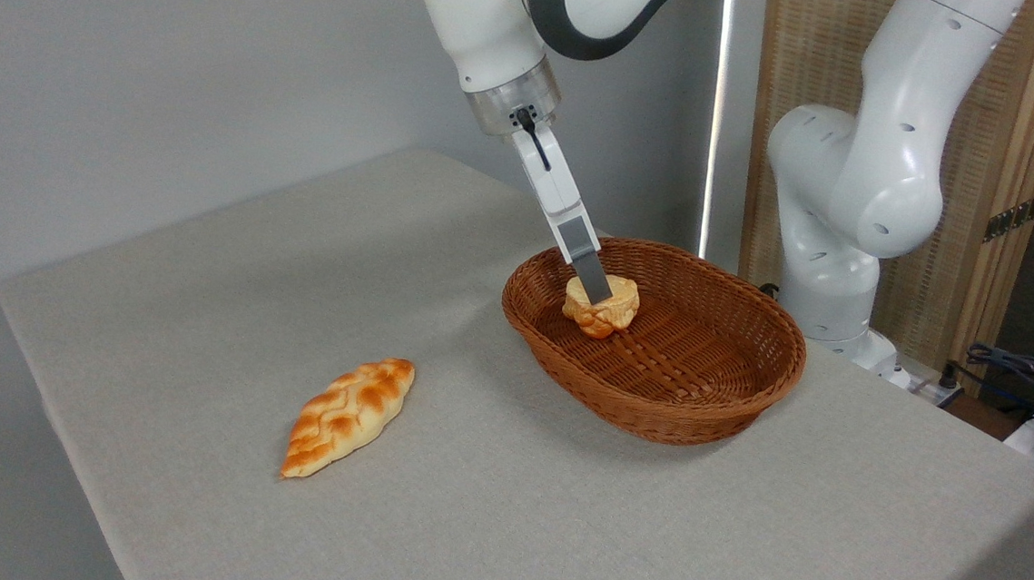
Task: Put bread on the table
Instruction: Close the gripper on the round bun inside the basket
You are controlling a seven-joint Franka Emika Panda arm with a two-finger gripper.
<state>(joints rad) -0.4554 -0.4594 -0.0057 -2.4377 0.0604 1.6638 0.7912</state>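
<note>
A white Franka arm reaches down from the top of the view, its fingers (592,282) slanting into the oval brown wicker basket (655,400) that sits on the right half of the light grey-beige cloth-covered surface (208,287). Only one grey finger shows plainly, its tip lying against the top of the small golden-orange knotted bun (605,311); any second finger is lined up behind it, so whether the fingers are clamped on the bun or merely touching it cannot be told from this angle. The bun is inside the basket, toward its left rear part, and appears to sit on or just above the woven floor; which of the two cannot be judged. Well apart from the basket, toward the left front of the surface, a long flat braided loaf (347,416) lies on the cloth, pointed at both ends. The arm's base stands behind the basket at the right, before a slatted wooden screen (1008,170).
</note>
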